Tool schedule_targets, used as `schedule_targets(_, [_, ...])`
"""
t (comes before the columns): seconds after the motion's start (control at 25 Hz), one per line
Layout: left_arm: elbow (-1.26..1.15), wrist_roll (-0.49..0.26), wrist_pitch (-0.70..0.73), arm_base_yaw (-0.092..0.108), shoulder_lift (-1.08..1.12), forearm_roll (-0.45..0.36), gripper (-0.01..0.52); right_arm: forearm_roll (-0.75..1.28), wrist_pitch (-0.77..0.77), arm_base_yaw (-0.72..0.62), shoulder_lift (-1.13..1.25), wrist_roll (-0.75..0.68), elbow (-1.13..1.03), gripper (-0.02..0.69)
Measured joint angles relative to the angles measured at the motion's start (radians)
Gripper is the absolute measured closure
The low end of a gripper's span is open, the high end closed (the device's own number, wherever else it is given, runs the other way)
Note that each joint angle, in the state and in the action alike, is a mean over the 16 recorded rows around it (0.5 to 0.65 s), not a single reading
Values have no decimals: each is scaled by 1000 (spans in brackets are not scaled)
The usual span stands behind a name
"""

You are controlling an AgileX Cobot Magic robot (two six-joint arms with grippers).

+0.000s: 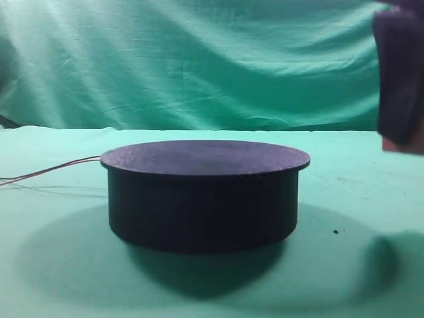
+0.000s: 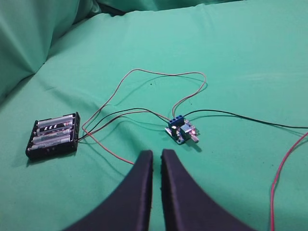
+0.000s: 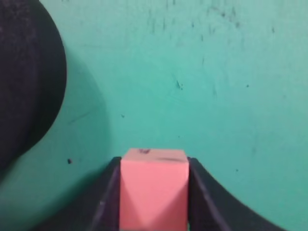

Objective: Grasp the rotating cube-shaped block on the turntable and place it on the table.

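Clamped between the two black fingers of the right gripper sits the small pinkish-tan matte cube-shaped block, one finger pressed against each side face and a few dark smudges on its upper edge. It hangs over bare green cloth of the table, off the turntable and clear of it; whether it touches the cloth I cannot tell. At the left edge of the right wrist view curves the rim of the large squat black cylinder turntable, just beside the held block. From the front, the dark bulk of the right arm hangs at the table's right side, a sliver of pink showing at its lower end, well apart from the turntable, whose rough flat disc top is bare. Thin red wires trail from it toward the table's left edge.

Over on the left side, the left gripper hovers above the cloth with its black fingers nearly together, only a thin slit between them and nothing held. Beyond its tips lies a small blue circuit board, wired in red and black to a black battery holder containing a row of cylindrical cells, near the draped backdrop.
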State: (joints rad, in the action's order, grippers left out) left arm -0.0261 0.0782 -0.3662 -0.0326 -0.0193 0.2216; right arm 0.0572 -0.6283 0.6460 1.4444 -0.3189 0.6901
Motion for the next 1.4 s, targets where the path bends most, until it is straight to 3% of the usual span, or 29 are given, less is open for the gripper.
schedule_targets(0.16, [0,0,0,0,0,0,514,-4,-14,0,-34,-2,9,240])
schedule_targets(0.28, [0,0,0,0,0,0,514,-5,-51,0,-94,-6,21,262])
schedule_targets(0.68, [0,0,0,0,0,0,514,-5,-196,0,-403,-19,38,571])
schedule_targets(0.84, [0,0,0,0,0,0,514,-8,-224,0,-496,-22,29,650])
schedule_targets(1.08, [0,0,0,0,0,0,514,-12,-238,0,-561,3,16,665])
schedule_targets(1.4, [0,0,0,0,0,0,514,-21,-216,-19,-590,154,11,665])
